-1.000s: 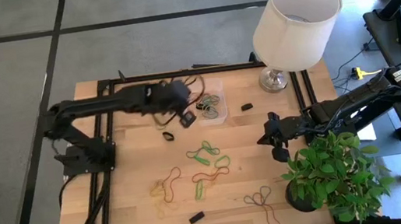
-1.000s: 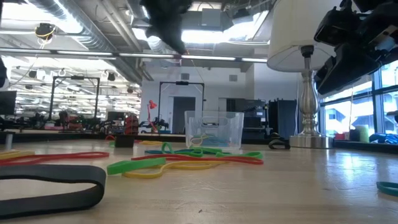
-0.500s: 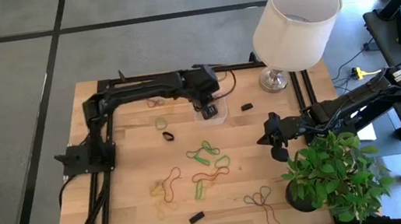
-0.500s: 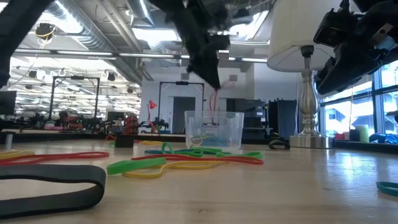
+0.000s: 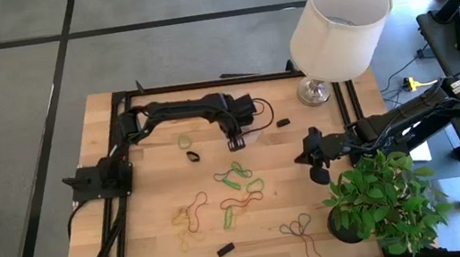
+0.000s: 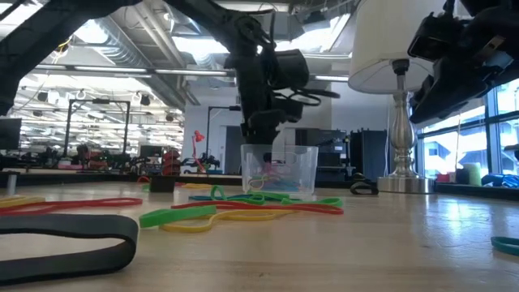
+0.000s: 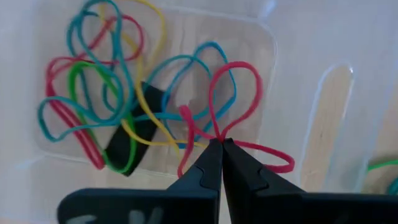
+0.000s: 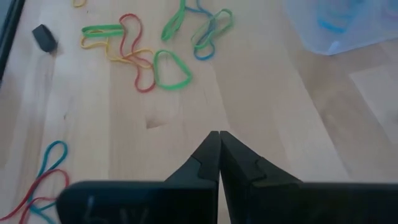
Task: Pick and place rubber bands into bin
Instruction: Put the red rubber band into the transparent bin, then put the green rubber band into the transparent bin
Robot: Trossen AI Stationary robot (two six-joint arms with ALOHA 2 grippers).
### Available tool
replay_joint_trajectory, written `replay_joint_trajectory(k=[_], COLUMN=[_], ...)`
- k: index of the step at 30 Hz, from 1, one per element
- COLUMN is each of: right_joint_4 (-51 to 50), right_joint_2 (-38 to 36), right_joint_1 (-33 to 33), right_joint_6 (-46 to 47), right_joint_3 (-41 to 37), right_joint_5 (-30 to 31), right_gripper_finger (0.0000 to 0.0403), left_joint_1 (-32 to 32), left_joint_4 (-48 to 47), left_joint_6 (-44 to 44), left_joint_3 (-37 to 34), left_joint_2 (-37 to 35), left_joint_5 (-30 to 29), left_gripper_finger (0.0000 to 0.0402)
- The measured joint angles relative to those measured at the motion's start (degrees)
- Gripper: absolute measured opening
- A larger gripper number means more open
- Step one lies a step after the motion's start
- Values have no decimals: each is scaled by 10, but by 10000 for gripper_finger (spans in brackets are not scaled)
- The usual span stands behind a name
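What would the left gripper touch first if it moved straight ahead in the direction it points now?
Probably the pile of rubber bands on the floor of the bin. The left gripper, shut on a red rubber band, points down into the bin; how far below it the pile lies is unclear.

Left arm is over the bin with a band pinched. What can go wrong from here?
1. The left end effector is shut on a red rubber band whose loops drape over the bands already in the bin; on release it may snag and drag out when the arm lifts.
2. The bin looks light, so a low end effector could nudge it.
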Motion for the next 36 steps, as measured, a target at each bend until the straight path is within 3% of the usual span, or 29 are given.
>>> replay_joint_trajectory(k=[7, 16, 23, 29, 36], right_joint_4=[1, 1, 5, 25, 68], right_joint_2=[0, 0, 0, 1, 3], right_joint_1=[0, 0, 0, 0, -1], right_joint_6=[0, 0, -1, 4, -3], right_joint_3=[0, 0, 0, 1, 1], right_joint_5=[15, 15, 15, 14, 14], right_gripper_finger=[13, 13, 13, 13, 13], left_joint_1=[-1, 0, 1, -9, -64], left_joint_4=[18, 10, -11, -24, -2], left_joint_6=[0, -14, -20, -75, -75], left_joint_3=[0, 0, 39, 51, -12], left_joint_2=[3, -3, -32, -73, -138], left_joint_5=[-5, -5, -15, -20, -19], left_gripper_finger=[24, 92, 113, 94, 9])
